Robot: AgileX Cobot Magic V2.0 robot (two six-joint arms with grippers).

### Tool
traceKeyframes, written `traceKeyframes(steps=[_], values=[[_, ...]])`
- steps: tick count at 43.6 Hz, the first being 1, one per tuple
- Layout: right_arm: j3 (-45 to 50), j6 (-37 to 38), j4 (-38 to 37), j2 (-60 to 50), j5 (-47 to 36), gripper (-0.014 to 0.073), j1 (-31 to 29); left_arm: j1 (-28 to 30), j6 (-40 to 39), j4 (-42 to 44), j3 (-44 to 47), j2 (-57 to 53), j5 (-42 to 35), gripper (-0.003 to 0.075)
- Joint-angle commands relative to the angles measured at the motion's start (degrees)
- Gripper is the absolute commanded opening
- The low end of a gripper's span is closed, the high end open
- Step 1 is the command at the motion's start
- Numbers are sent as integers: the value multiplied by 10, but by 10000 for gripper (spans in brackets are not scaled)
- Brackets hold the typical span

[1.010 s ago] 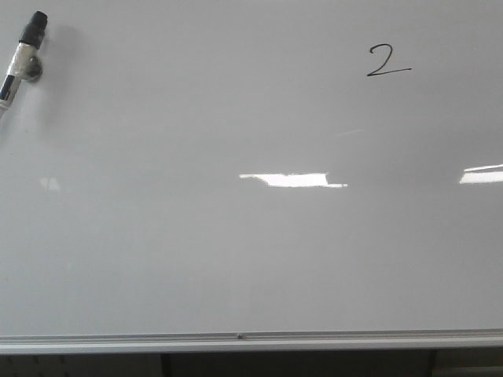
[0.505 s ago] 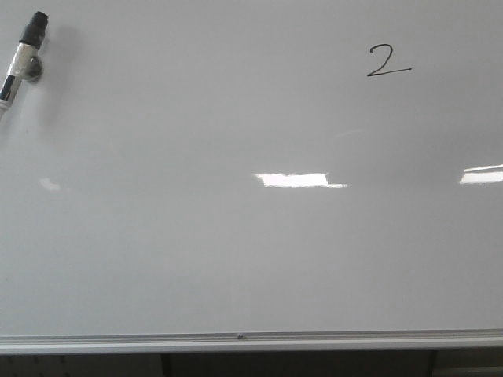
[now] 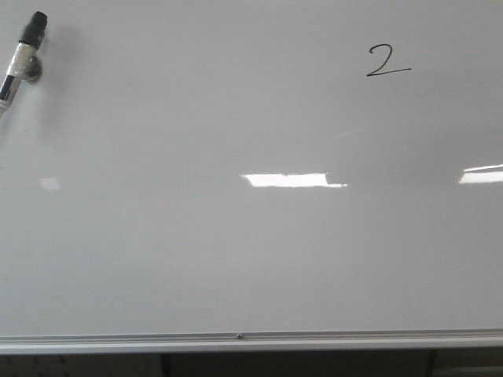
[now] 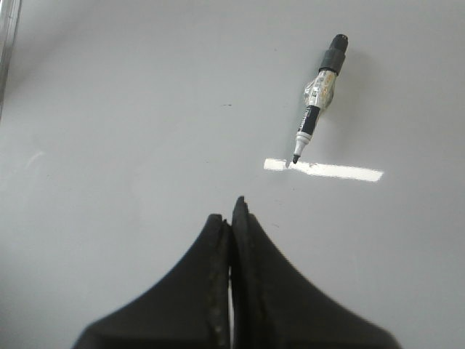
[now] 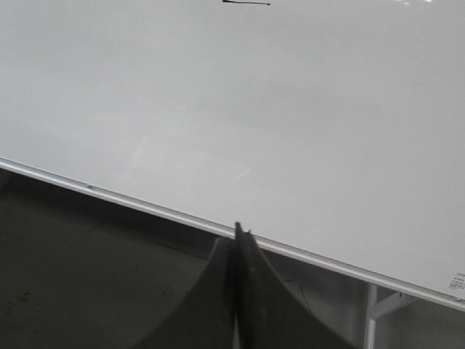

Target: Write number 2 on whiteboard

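The whiteboard (image 3: 236, 259) fills the front view, its silver frame strip along the near edge. A small black number 2 (image 3: 387, 61) is drawn at the far right; only its base stroke (image 5: 245, 3) shows in the right wrist view. A black and white marker (image 3: 22, 56) lies on the board at the far left, uncapped with its tip bare in the left wrist view (image 4: 317, 100). My left gripper (image 4: 231, 214) is shut and empty, above the board, short of the marker. My right gripper (image 5: 239, 231) is shut and empty over the board's near edge.
Bright light glare patches (image 3: 287, 180) lie on the board's middle and right. The frame strip (image 5: 145, 204) borders a dark floor (image 5: 87, 283) below it. A white stand leg (image 5: 372, 320) shows under the board's edge.
The glare patch on the board shifts slightly in width. The marker and the number 2 have not moved.
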Motion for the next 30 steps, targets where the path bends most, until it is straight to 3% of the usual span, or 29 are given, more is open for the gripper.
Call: traceKeyframes(steps=[1, 4, 21, 27, 30], values=[[-11, 3, -5, 5, -42, -66, -4, 2, 2, -1, 28, -9, -119, -20], [-11, 3, -5, 5, -42, -66, -4, 2, 2, -1, 25, -19, -89, -20], [-11, 3, -5, 5, -40, -66, -4, 4, 6, 20, 26, -17, -94, -20], [-11, 3, -5, 5, -40, -66, -4, 0, 105, -56, 26, -18, -101, -20], [-11, 3, -5, 5, -40, -66, -4, -2, 116, -62, 26, -18, -103, -20]])
